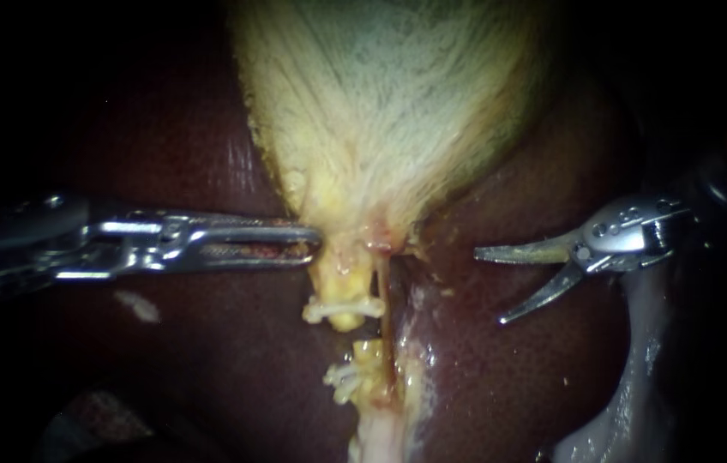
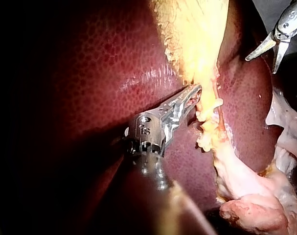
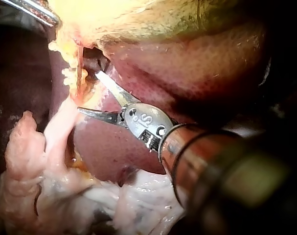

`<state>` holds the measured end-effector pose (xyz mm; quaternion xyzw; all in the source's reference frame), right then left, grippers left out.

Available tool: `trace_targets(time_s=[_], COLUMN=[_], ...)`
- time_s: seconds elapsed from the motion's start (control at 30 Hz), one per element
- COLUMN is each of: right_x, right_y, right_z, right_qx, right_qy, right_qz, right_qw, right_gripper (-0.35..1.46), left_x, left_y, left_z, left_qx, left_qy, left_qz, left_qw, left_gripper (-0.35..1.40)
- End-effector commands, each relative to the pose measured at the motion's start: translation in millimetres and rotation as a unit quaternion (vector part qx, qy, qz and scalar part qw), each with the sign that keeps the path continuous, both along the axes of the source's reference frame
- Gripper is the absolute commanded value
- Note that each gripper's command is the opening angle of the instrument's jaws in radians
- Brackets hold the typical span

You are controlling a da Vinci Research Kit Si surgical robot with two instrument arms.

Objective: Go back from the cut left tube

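The pale yellow gallbladder (image 1: pixel 381 103) hangs down to a narrow neck. Below the neck the left tube is cut in two: an upper stump (image 1: pixel 345 319) and a lower stump (image 1: pixel 365 353), each with a white clip (image 1: pixel 342 306) (image 1: pixel 342 377). A thin reddish tube (image 1: pixel 385 317) runs whole just right of them. My left instrument (image 1: pixel 314 244) (image 2: pixel 194 92) is shut on the edge of the gallbladder's neck. My right instrument (image 1: pixel 489 287) (image 3: pixel 88 90) (image 2: pixel 261 65) has curved blades standing open over the liver, well to the right of the cut tube and touching nothing.
Dark red liver (image 1: pixel 209 360) lies on both sides of the tubes. A strip of pale wet tissue (image 1: pixel 629 386) runs down under the right instrument's shaft. In the right wrist view, loose pink-white tissue (image 3: pixel 26 147) is heaped beyond the liver's edge.
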<state>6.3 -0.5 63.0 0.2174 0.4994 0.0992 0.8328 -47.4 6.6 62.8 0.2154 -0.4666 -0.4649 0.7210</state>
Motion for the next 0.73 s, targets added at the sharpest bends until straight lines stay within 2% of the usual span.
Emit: trace_targets(time_s=[0.03, 0.27, 0.73], right_x=[0.0, 0.0, -0.1], right_y=[0.0, 0.0, 0.0], right_z=[0.0, 0.0, 0.0], right_qx=[0.0, 0.0, -0.003], right_qy=[0.0, 0.0, 0.001], right_qz=[0.0, 0.0, -0.002], right_qw=[1.0, 1.0, 1.0], right_gripper=[1.43, 1.43, 1.43], left_x=[-0.4, -2.2, -2.2], left_y=[-0.2, -1.4, -1.5], left_z=[0.2, 1.2, 1.2], left_qx=[0.0, 0.004, 0.006], left_qy=[0.001, -0.001, -0.001], left_qz=[0.003, 0.014, 0.013], left_qw=[1.0, 0.9999, 0.9999], left_gripper=[-0.35, -0.35, -0.35])
